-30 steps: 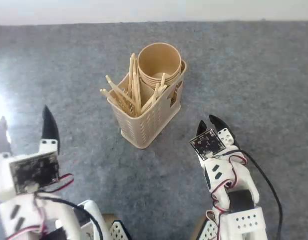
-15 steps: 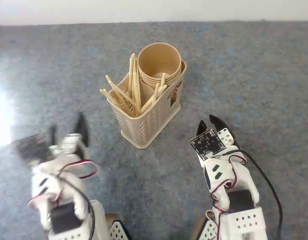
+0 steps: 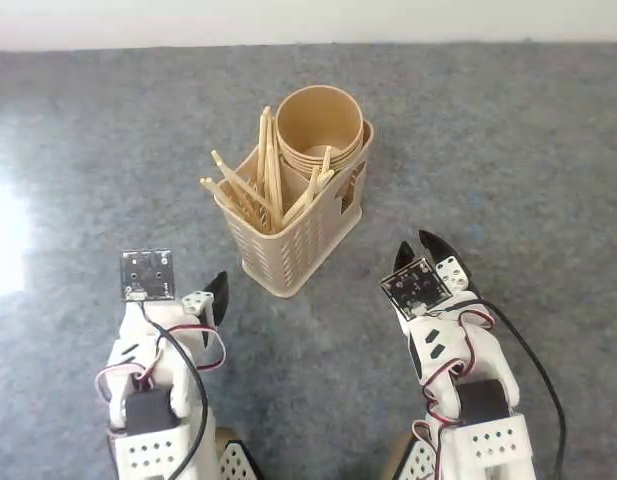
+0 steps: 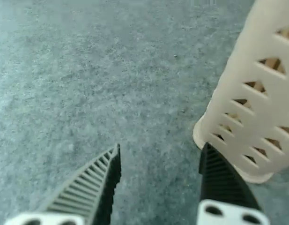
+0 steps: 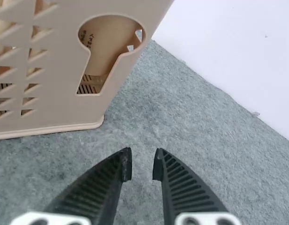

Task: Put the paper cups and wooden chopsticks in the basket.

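Load in, arms low: tip-over risk.
Nearest: left gripper (image 4: 162,151) spread, empty, one jaw just beside the basket (image 3: 298,250) foot; right gripper (image 5: 142,161) barely parted, empty, basket just ahead. Inside it stand the paper cups (image 3: 319,120) and wooden chopsticks (image 3: 271,170) — a forward nudge could topple everything.

Grey mat (image 3: 528,140): mottled, felt-like nap, lies flat, spans nearly the whole high view. Same mat in the left wrist view (image 4: 88,70), speckled grey-green, no creases seen. Bright glare patch (image 3: 3,240) on the mat at its left edge. White surface (image 3: 308,20) is a narrow strip past the mat's far edge, plain and smooth. In the right wrist view that white surface (image 5: 238,56) meets the mat (image 5: 196,122) along a straight diagonal edge. Small dark speck on it, too small to tell.
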Robot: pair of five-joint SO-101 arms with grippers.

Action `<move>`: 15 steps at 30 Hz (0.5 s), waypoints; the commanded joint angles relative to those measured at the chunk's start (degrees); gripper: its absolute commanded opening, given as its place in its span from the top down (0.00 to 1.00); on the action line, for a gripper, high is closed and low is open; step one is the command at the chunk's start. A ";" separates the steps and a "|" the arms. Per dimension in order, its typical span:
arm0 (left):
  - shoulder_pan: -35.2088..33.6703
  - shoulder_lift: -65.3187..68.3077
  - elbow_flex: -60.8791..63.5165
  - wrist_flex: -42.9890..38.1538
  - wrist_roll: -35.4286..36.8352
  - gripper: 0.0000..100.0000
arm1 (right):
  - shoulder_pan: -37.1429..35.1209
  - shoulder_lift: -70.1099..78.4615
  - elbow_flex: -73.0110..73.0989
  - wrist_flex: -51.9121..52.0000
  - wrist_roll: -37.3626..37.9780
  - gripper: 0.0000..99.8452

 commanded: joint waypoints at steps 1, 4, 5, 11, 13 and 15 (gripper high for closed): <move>0.09 -1.14 -0.22 5.63 -1.58 0.74 | 0.04 -0.13 0.97 0.22 0.62 0.93; 0.44 -1.14 -0.48 9.41 -3.25 0.76 | 0.04 -0.13 0.97 0.22 0.53 0.99; 0.44 -1.14 -0.31 9.32 -5.01 0.79 | 0.04 -0.13 0.97 0.31 0.53 0.98; 0.53 -1.14 -0.22 9.23 -9.23 0.97 | 0.04 -0.13 0.97 0.31 0.53 0.99; 0.53 -1.14 -0.22 10.55 -9.23 0.99 | 0.04 -0.13 0.97 0.31 0.62 0.99; 0.09 -1.14 -0.22 10.81 -9.41 0.99 | 0.48 -0.13 0.97 0.31 0.62 0.99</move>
